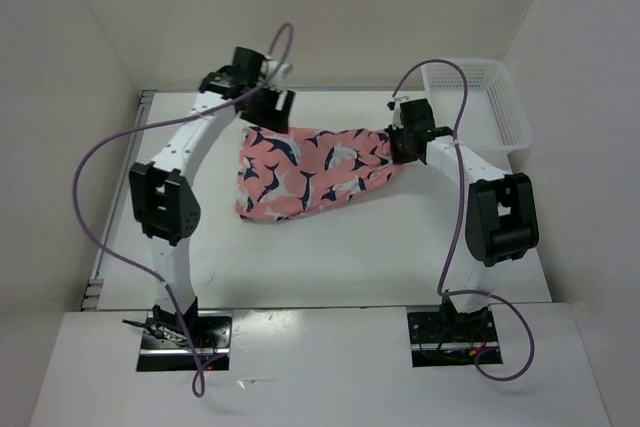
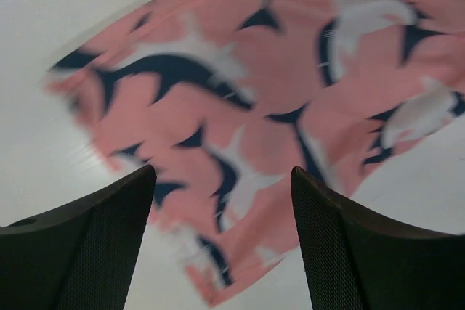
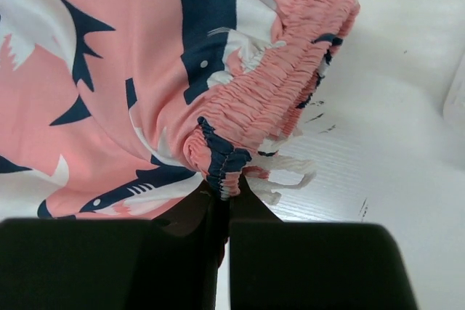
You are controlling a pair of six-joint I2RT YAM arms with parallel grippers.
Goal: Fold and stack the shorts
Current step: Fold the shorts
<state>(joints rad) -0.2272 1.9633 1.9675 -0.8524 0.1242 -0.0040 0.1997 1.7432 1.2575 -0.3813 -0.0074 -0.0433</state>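
Salmon-pink shorts (image 1: 305, 172), navy-and-white print: lying partly bunched on the bench (image 1: 330, 257), nearer the far edge than the near, stretching from left of the middle to right of it.

Handling, by judgement: behaving as soft, light, limp cloth; sagging wherever unsupported; creasing readily; not breaking. Taking hold best at the gathered waistband (image 3: 269, 99), thicker than the legs and less likely to slip; adding a second hold at an opposite corner for folding.

Right gripper (image 3: 221, 195): reaching in low from the right side, pinching a fold of waistband, jaws nearly together on the cloth, white drawstring (image 3: 287, 179) trailing beside.

Left gripper (image 2: 221, 179): hovering over the far left corner of the shorts, pointing down, jaws standing wide, holding nothing.

Basket (image 1: 490, 97): sitting at the far right corner, apart from the shorts.
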